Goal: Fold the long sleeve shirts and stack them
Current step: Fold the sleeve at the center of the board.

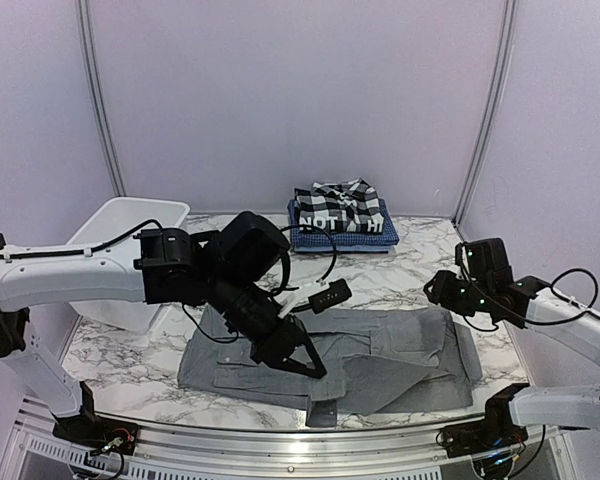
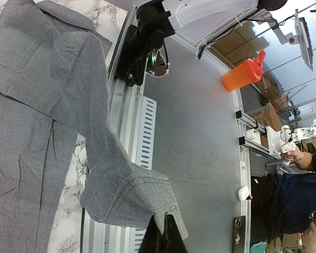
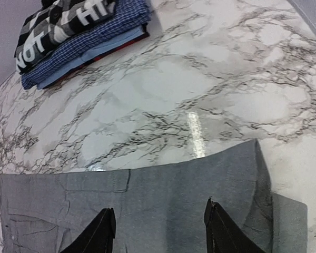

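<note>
The grey shirt (image 1: 400, 350) lay across the lower middle of the top view, its long axis running left to right. The left gripper (image 2: 159, 229) was pressed together on a sleeve cuff (image 2: 142, 195) at the bottom centre of its wrist view (the sleeve drawn up with it). The right gripper (image 3: 160, 206), jaws spread, hung over the shirt's right-hand end and was the nearer arm there. The folded stack (image 1: 340, 220) sat upper centre.
</note>
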You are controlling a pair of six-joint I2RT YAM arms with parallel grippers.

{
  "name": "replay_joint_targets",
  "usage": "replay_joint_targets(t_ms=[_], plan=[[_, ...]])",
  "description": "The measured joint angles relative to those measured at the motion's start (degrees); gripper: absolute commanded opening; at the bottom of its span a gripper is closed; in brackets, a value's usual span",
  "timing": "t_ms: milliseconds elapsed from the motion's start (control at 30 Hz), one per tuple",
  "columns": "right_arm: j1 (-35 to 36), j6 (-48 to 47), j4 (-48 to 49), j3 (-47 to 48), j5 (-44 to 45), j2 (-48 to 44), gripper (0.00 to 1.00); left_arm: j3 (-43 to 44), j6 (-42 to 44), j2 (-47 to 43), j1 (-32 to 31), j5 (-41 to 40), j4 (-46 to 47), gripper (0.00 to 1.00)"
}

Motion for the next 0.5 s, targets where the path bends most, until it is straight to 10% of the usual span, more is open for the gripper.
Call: replay_joint_targets(t_ms=[500], plan=[[-16.68,-1.25,2.36,-8.90,-9.38,-1.51,0.48,0.00,1.95,2.78,-0.07,0.22,-1.38,0.00]])
